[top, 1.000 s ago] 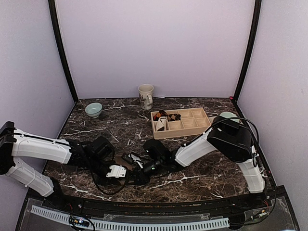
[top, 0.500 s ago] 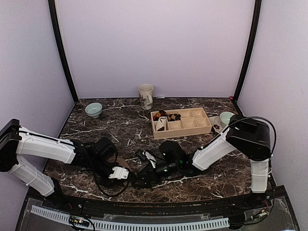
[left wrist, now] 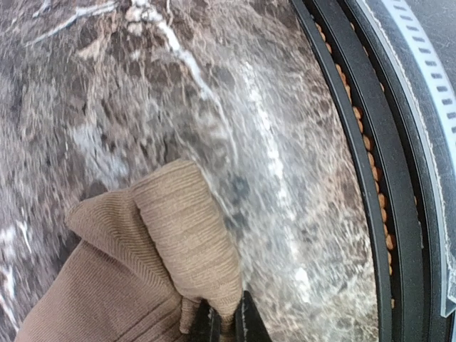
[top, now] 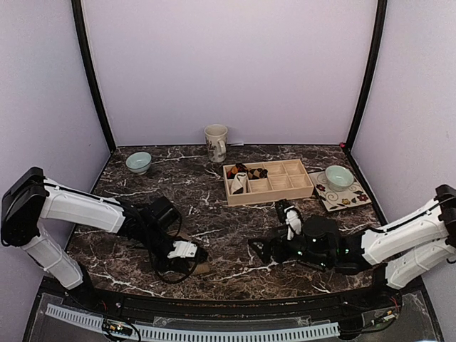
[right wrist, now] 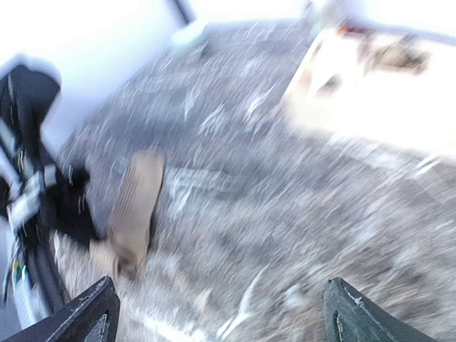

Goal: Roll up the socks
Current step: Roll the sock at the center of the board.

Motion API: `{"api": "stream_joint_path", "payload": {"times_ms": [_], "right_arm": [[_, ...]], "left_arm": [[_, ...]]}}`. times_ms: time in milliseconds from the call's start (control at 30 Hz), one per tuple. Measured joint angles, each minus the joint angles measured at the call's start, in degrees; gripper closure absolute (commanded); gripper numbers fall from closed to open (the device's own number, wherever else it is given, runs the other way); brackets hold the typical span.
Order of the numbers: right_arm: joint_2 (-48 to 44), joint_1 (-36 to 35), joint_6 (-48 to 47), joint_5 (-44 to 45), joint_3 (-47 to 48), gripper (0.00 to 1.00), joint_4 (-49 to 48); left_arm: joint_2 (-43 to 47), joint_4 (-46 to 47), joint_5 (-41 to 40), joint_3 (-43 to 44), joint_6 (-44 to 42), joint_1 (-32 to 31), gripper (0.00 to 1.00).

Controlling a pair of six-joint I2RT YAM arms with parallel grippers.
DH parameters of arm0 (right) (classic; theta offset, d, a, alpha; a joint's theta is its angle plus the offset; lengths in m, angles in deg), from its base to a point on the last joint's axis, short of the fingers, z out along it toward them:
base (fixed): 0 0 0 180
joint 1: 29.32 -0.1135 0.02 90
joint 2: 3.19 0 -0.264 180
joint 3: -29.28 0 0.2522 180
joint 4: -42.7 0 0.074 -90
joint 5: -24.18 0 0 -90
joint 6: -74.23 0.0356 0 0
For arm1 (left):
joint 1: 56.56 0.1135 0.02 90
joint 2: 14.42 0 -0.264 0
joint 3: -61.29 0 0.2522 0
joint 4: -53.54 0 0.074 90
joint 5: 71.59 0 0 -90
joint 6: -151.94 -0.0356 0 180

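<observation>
The plain tan sock [left wrist: 164, 249] lies partly folded on the marble near the table's front edge. My left gripper [left wrist: 228, 322] is shut on its folded end. From above, only a sliver of this sock [top: 202, 268] shows beside the left gripper [top: 194, 254]. In the blurred right wrist view the tan sock [right wrist: 135, 203] lies off to the left. My right gripper [right wrist: 224, 317] is open with nothing between its fingers, and it hovers well to the sock's right [top: 258, 249]. A dark checked sock bundle [top: 251, 171] sits in the tray's back left.
A wooden compartment tray [top: 267, 196] stands at centre back, with a small white striped roll [top: 237, 184] in it. A mug [top: 216, 142] is behind it, and a teal bowl [top: 139, 162] sits at the back left. Another bowl [top: 337, 176] rests on a patterned mat [top: 348, 198] at the right. A black rail [left wrist: 370, 178] runs just past the sock.
My right gripper has opened, let go of the sock and pulled away to the right. The left gripper has closed tighter on the tan sock and shifted slightly right.
</observation>
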Motion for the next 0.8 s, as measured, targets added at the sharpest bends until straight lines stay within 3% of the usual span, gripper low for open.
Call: {"api": "stream_joint_path", "payload": {"times_ms": [167,333,567,667,800], "right_arm": [[-13.18,-0.28,-3.08,12.94,0.85,0.01,5.14],[-22.4,-0.24,-6.54,19.08,-0.35,0.01,4.09],[-33.94,-1.49,-16.41,10.21,-12.09,0.01,-0.96],[-34.45,-1.6,-18.78,6.51,-9.4,0.01,3.58],[-28.02,-1.97,-21.49,0.96,-1.38,0.01,9.92]], "left_arm": [[-7.13,-0.04,0.96,6.16,-2.27,-1.88,1.0],[-9.57,-1.29,1.55,9.66,-4.0,-3.67,1.0],[-12.72,-4.04,4.33,13.4,-1.99,-3.76,1.0],[-14.97,-4.13,6.05,15.37,-0.39,-3.78,1.0],[-20.85,-6.08,10.43,21.14,1.31,-3.65,1.0]]}}
